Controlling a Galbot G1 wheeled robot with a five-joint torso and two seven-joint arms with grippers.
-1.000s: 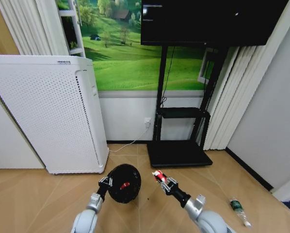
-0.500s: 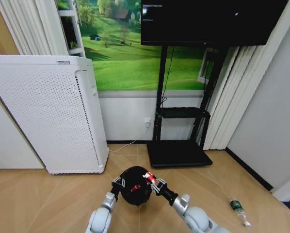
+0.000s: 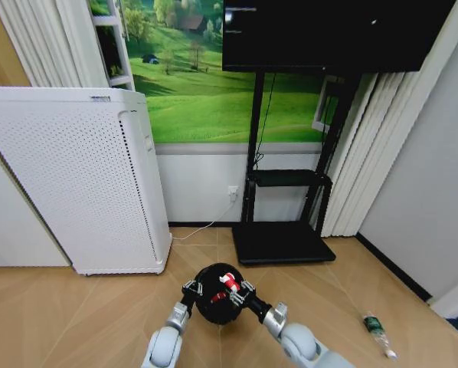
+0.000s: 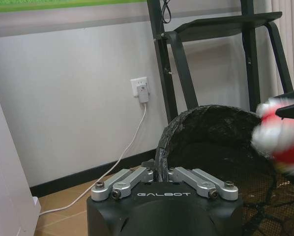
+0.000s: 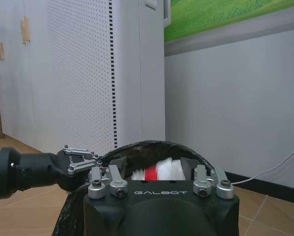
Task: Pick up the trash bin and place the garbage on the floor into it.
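Note:
The trash bin (image 3: 216, 307), black and round, is held off the wooden floor. My left gripper (image 3: 192, 290) is shut on its rim; in the left wrist view that gripper (image 4: 159, 172) clamps the rim of the bin (image 4: 211, 132). My right gripper (image 3: 236, 290) is letting go of a red-and-white piece of garbage (image 3: 229, 281) over the bin's opening. It shows blurred in the left wrist view (image 4: 279, 142) and between the right gripper's fingers (image 5: 157, 172). A red piece (image 3: 217, 297) lies inside the bin. A small green bottle (image 3: 376, 327) lies on the floor to the right.
A tall white perforated appliance (image 3: 76, 176) stands at the left against the wall. A black TV stand (image 3: 282, 241) sits behind and to the right of the bin, with a wall outlet (image 3: 233, 192) and cord beside it. Open floor stretches to the right toward the bottle.
My right gripper has carried the red-and-white piece leftward until it is over the bin. My left gripper has shifted the bin to the right, toward the right gripper.

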